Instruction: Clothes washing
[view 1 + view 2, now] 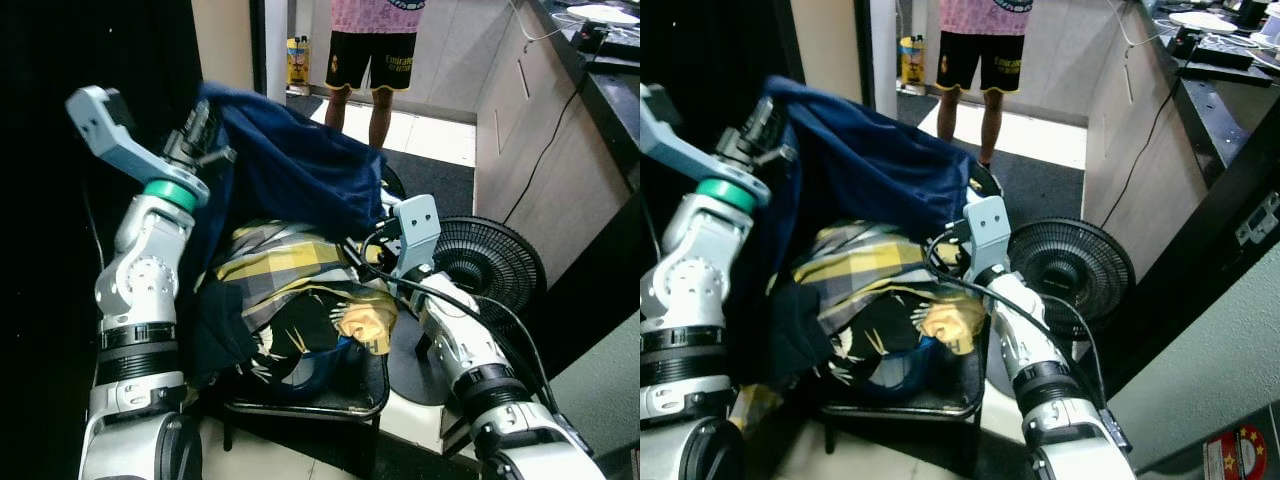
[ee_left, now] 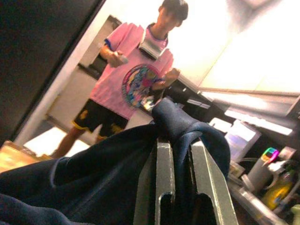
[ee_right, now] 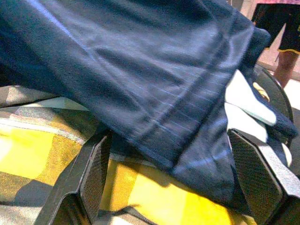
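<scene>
Judging by the heap left on the chair (image 1: 300, 405), washing has barely begun: the left gripper (image 2: 180, 154) pinches the navy garment (image 1: 300, 165) aloft, the right gripper (image 3: 173, 178) spread beneath its hem over the yellow plaid cloth (image 1: 270, 262).

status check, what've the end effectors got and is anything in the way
Left end effector shut on navy garment, lifted. Right end effector open at plaid cloth. Person and fan ahead.

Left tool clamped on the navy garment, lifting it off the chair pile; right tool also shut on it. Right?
Not quite. The left tool is clamped on the navy garment above the chair pile, but the right tool is open, its fingers spread on either side of the fabric, as the right wrist view shows.
</scene>
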### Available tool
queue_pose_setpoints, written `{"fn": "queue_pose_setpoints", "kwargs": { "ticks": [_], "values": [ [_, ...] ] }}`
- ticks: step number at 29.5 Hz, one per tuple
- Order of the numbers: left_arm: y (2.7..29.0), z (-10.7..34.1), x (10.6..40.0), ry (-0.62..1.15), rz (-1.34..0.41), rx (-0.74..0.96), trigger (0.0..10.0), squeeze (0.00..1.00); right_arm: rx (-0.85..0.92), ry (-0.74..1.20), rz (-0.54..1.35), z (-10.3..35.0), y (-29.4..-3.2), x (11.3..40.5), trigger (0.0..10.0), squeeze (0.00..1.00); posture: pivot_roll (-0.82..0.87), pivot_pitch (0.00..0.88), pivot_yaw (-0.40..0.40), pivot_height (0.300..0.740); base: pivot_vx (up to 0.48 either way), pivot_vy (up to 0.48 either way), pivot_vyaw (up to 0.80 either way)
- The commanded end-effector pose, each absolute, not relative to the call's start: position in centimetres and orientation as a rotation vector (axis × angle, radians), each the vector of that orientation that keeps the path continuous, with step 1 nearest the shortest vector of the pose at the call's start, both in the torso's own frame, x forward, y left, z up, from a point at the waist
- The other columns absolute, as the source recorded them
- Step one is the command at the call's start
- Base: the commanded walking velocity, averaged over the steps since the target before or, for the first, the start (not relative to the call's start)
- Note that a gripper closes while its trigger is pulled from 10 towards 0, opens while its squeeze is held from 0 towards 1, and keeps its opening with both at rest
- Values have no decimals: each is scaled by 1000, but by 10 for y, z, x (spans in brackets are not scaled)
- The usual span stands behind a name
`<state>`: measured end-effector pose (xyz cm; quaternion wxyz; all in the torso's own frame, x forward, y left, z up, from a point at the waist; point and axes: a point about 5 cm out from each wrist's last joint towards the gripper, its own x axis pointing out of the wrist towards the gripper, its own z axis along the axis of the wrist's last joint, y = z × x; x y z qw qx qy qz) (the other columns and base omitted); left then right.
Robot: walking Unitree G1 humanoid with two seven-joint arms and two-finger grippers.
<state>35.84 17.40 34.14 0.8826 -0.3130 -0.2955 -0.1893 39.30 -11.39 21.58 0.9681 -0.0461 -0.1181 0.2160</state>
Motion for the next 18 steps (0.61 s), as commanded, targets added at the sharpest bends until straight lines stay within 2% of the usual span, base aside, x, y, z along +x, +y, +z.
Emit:
{"fn": "queue_pose_setpoints", "kwargs": {
  "ticks": [1,2,4,6,7,11,12,13,14,16,18],
  "values": [
    [182,368,344,-756,-444,-689,0,0,-86,-248,443,219,-113,394,10000,0,23,116,-1,740,0,0,0],
    [182,368,344,-756,-444,-689,0,0,-86,-248,443,219,-113,394,10000,0,23,116,-1,740,0,0,0],
    [197,394,328,-896,-472,-737,0,0,-90,-263,440,224,-115,394,10000,0,17,103,-12,740,0,0,0],
    [202,400,324,-934,-478,-754,0,0,-91,-269,439,226,-117,394,10000,0,17,101,-13,740,0,0,0],
    [215,415,312,-1004,-477,-759,0,0,-73,-305,431,236,-119,393,10000,0,18,75,-29,740,0,0,0],
    [221,420,307,-1013,-466,-737,0,0,-58,-326,427,242,-119,392,10000,0,18,75,-29,740,0,0,0],
    [219,409,317,-884,-349,-588,10000,0,-46,-341,417,245,-118,390,10000,0,22,67,-39,740,0,0,0],
    [219,409,317,-884,-349,-588,10000,0,-46,-341,417,245,-118,390,10000,0,22,67,-39,740,0,0,0],
    [215,380,335,-667,-200,-365,10000,0,-24,-344,406,246,-118,389,10000,0,31,64,-46,740,0,0,0],
    [214,324,353,-361,-21,-68,10000,0,-1,-348,395,245,-118,385,10000,0,37,66,-44,740,0,0,0],
    [204,280,353,-228,-16,91,10000,0,-5,-339,393,238,-118,382,10000,0,29,66,-31,740,0,0,0]
  ]
}}
